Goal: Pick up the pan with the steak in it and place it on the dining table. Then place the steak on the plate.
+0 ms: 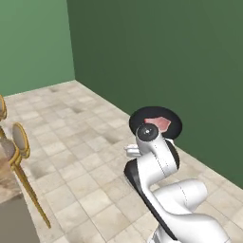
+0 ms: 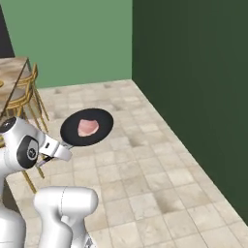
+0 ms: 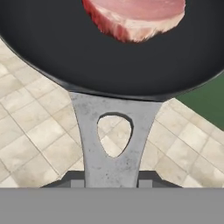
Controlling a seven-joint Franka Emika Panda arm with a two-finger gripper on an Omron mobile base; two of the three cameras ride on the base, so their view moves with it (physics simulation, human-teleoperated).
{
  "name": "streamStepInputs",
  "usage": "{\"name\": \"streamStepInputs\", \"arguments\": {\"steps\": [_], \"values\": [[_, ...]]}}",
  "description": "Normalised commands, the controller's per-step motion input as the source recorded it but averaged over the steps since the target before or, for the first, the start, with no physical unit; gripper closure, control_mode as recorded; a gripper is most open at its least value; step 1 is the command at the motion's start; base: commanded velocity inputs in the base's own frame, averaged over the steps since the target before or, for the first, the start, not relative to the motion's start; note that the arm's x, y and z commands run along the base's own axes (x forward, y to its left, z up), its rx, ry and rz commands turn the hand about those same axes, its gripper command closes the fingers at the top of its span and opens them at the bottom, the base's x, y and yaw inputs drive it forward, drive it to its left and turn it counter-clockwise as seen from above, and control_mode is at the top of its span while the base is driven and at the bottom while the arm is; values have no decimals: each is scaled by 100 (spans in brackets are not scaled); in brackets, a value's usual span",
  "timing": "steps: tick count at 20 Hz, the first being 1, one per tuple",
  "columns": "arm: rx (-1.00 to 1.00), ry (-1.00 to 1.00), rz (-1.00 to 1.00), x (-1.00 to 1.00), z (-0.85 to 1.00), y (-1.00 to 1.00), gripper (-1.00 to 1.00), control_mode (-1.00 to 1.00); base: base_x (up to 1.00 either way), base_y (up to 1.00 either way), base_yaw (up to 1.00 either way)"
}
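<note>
The claw [image 3: 111, 183] is gripping the pan [image 2: 87, 127] by its grey handle [image 3: 111, 144] — the two finger tips [image 3: 76, 183] are sitting narrowly apart, one on each side of the handle's end, with the metal pinched between them. The handle is showing a teardrop-shaped hole through which the tiles below can be seen.

The pan is hanging in the air above the tiled floor [image 2: 145, 169], resting on nothing. In the right base view it is sitting out ahead of the arm [image 2: 29, 150], roughly level, with the dark green wall [image 2: 193, 72] off to its right. In the left base view the pan [image 1: 155, 122] is peeking out from behind the arm's upper joint, close against that same wall.

The steak [image 2: 88, 127] is lying flat inside the pan, pinkish-red with a paler edge, near the middle of the black bottom. In the hand view the steak [image 3: 133, 17] is lying on the side away from the handle.

A wooden stool [image 2: 26, 94] with a gold-coloured frame is standing at the left edge of the right base view — beside it, a corner of the beige-brown stone surface [image 2: 12, 72] is showing. The left base view is also catching stool legs [image 1: 28, 185] at its left edge.
</note>
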Motion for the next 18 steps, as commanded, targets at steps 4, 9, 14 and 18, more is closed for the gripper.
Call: {"name": "streamStepInputs", "arguments": {"steps": [4,9,14,18], "values": [[0,0,0,0,0,0,100,100,45,-82,9],[0,0,0,0,0,0,100,100,71,-65,10],[0,0,0,0,0,0,100,100,99,-30,5],[0,0,0,0,0,0,100,100,100,-1,0]]}}
